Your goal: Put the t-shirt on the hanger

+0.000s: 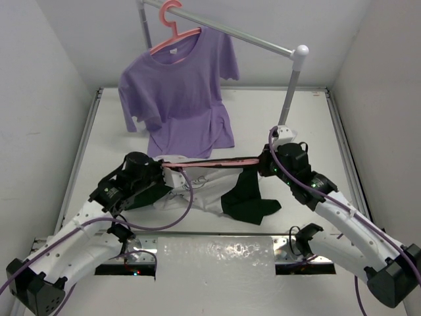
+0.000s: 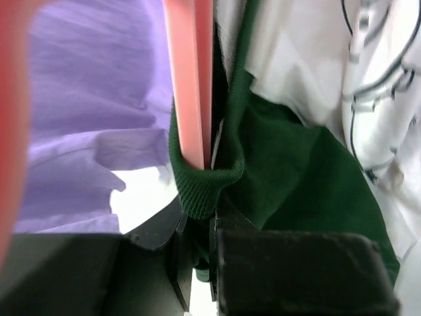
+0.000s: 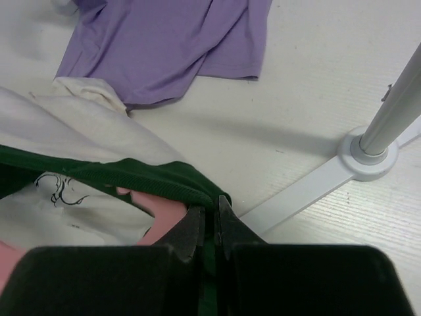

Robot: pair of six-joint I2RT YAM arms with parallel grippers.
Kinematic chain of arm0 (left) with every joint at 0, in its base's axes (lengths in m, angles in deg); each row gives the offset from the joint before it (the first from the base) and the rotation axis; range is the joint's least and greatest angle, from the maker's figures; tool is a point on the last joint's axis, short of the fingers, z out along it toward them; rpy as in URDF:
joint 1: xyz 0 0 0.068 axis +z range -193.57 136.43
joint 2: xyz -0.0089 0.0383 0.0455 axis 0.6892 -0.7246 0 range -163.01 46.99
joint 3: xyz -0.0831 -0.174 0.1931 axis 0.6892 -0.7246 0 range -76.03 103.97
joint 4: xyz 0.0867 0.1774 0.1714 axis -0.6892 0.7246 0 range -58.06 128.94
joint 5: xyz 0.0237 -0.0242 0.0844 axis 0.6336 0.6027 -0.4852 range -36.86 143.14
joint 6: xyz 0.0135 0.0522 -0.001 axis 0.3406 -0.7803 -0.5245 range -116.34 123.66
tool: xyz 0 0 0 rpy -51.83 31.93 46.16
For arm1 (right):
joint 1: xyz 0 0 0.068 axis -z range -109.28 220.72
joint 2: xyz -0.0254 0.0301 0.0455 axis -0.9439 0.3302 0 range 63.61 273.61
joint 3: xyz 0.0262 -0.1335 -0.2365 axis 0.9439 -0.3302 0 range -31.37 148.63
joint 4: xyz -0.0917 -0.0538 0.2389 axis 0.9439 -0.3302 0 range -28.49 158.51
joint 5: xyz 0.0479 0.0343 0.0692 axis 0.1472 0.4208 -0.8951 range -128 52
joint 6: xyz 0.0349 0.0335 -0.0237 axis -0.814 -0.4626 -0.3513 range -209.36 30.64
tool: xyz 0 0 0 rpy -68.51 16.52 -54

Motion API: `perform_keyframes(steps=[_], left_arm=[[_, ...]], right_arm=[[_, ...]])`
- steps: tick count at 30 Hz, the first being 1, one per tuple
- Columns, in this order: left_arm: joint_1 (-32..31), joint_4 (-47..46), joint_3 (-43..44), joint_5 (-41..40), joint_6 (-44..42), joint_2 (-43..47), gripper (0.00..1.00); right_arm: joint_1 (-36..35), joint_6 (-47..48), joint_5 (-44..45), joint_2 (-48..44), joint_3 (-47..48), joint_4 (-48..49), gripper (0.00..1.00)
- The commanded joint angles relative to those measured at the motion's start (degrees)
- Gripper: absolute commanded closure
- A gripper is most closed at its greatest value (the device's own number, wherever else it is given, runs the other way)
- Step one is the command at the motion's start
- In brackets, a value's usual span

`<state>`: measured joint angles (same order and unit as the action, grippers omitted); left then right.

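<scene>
The t-shirt (image 1: pixel 247 197), white with dark green sleeves, is held up between both arms near the table's front, and its body sags to the table. The thin pink hanger (image 1: pixel 210 162) runs level along the stretched green collar. My left gripper (image 1: pixel 172 172) is shut on the collar's left end. In the left wrist view the ribbed collar (image 2: pixel 204 187) loops round the hanger bar (image 2: pixel 189 79) just above the gripper (image 2: pixel 200 227). My right gripper (image 1: pixel 263 161) is shut on the collar's right end (image 3: pixel 164 179), with the hanger (image 3: pixel 161 210) just left of its tips (image 3: pixel 212 214).
A purple t-shirt (image 1: pixel 177 92) hangs on a second pink hanger (image 1: pixel 172 29) from the rack rail (image 1: pixel 256 38), its hem lying on the table behind the arms. The rack's upright post (image 1: pixel 293 85) and foot (image 3: pixel 368 155) stand behind my right gripper.
</scene>
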<state>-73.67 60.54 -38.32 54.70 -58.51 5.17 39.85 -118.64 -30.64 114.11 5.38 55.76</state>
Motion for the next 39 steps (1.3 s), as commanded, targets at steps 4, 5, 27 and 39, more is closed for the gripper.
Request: perform_keyframes(steps=[4, 5, 27, 39], left_arm=[[1.9, 4.5, -2.6, -17.2, -1.8, -4.0, 1.00], [2.0, 4.7, -2.0, -17.8, 0.4, -5.4, 1.00], [1.2, 9.8, 8.3, -31.8, 3.8, -27.7, 1.00], [0.9, 13.7, 17.3, -16.3, 5.0, -29.2, 1.00]], right_arm=[[3.1, 9.8, 13.4, -1.3, 7.1, -10.1, 1.00], [3.1, 11.3, 13.2, -0.8, 7.7, -10.4, 1.00], [-11.9, 15.3, 30.6, 16.0, 18.9, -18.7, 1.00], [-12.9, 19.4, 2.4, 16.9, 17.7, -5.9, 1.00]])
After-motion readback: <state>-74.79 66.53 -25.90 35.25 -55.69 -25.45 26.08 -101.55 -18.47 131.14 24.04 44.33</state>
